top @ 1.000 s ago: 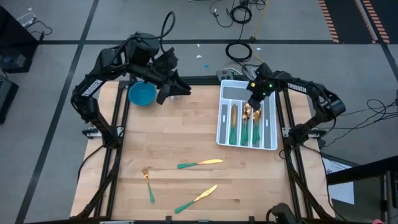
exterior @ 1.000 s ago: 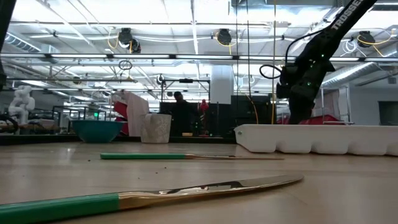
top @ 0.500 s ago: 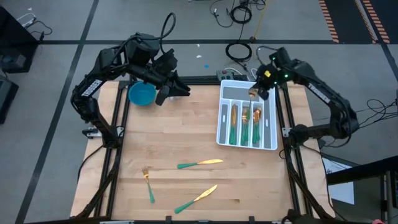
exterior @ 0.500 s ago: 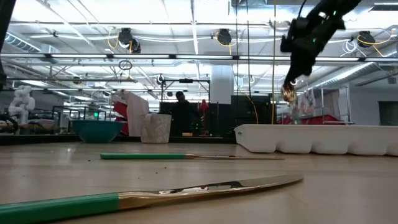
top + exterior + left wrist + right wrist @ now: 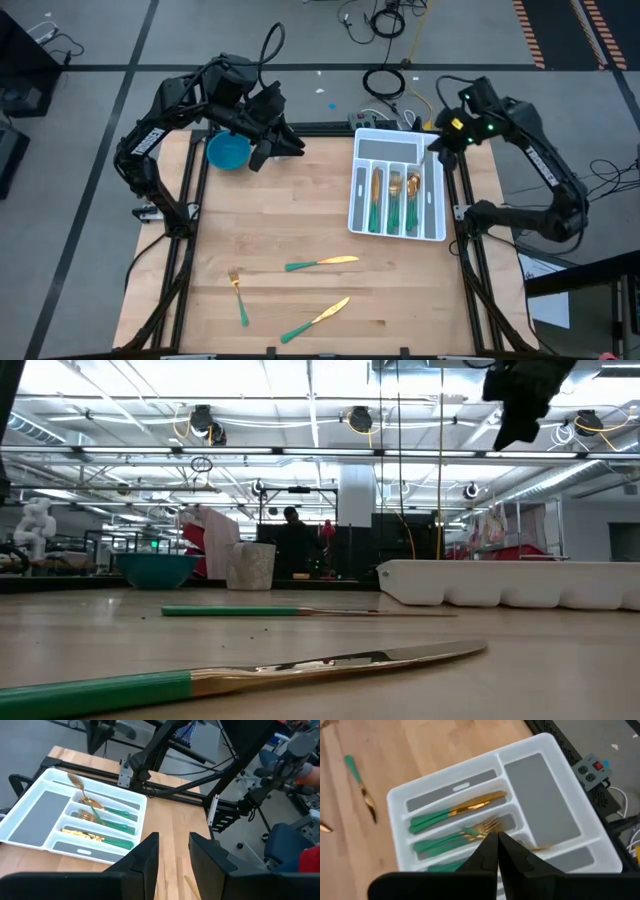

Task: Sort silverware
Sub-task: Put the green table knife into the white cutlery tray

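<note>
Two knives [image 5: 322, 263] and one fork [image 5: 238, 295] are left on the desk [image 5: 280, 220]; the right end effector [image 5: 497, 851] is pinched closed, empty, above the tray [image 5: 432, 215].

In the low view, the contents of the white tray [image 5: 520, 584] are screened entirely by its near wall, and the tray itself is cut off by the picture's edge. The handle of the nearest knife [image 5: 240, 675] is also cut by the edge. The right gripper [image 5: 522, 405] is partly cropped above the tray, so the set of its fingers cannot be made out there. In the right wrist view, part of the silverware [image 5: 465, 837] in the tray is covered by that gripper's own fingers [image 5: 512, 857]. The person [image 5: 291, 540] beyond the tray is seen only as a dark shape.
</note>
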